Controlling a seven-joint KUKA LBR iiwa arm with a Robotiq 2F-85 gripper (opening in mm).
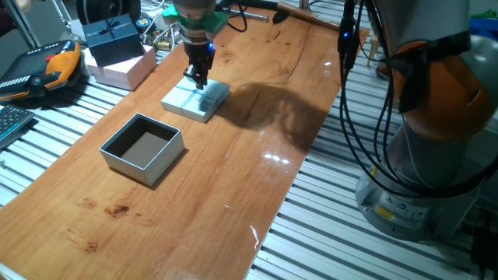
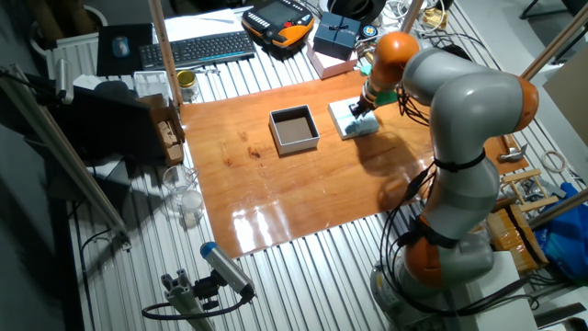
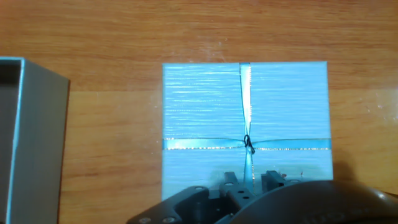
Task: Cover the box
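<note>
Hand view looks straight down on a pale blue ribboned lid (image 3: 245, 127) lying flat on the wooden table (image 3: 106, 37), with the open box's (image 3: 28, 137) grey wall at the left edge, apart from the lid. One fixed view shows the gripper (image 1: 199, 78) down at the lid's far edge, while the box sits open nearer the camera, its brown interior showing. Whether its fingers are parted or have hold of the lid, I cannot tell.

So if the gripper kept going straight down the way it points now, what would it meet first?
The pale blue lid, near its ribbon knot; the gripper hangs directly over it, apparently very close already.
</note>
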